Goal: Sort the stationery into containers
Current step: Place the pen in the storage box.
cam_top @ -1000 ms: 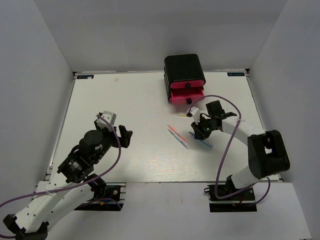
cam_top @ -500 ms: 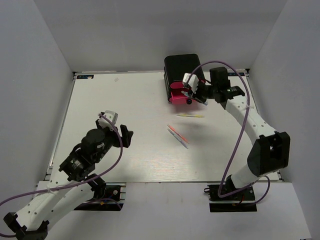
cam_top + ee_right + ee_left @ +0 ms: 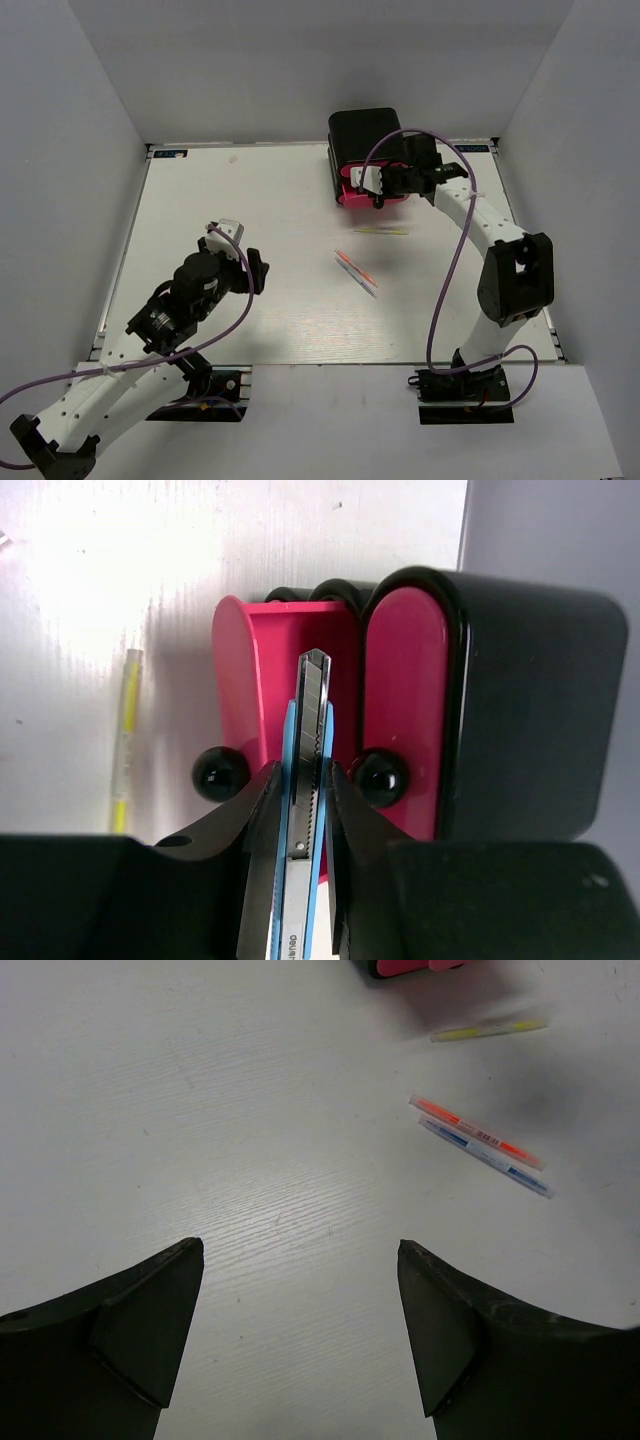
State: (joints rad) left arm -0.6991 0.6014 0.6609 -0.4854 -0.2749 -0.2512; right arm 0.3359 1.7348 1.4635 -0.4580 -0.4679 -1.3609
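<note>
The black box point(image 3: 365, 137) stands at the table's far edge with pink-red drawers; one drawer point(image 3: 250, 685) is pulled open. My right gripper point(image 3: 386, 184) is shut on a light-blue slim cutter-like pen point(image 3: 309, 715) and holds it over the open drawer, tip pointing into it point(image 3: 303, 772). A thin yellow stick point(image 3: 381, 232) lies just in front of the box. A thin orange pen point(image 3: 475, 1130) and a blue pen point(image 3: 487, 1156) lie side by side mid-table point(image 3: 356, 271). My left gripper point(image 3: 256, 270) is open and empty point(image 3: 300, 1330), well left of the pens.
Two black knobs point(image 3: 220, 773) point(image 3: 378, 775) flank the held item. A closed drawer front point(image 3: 405, 680) sits beside the open one. White walls enclose the table on three sides. A purple cable loops over the right arm point(image 3: 400, 135).
My right gripper has carried the light-blue item from the table near the pens up and back to the open drawer. The left arm shifted slightly.
</note>
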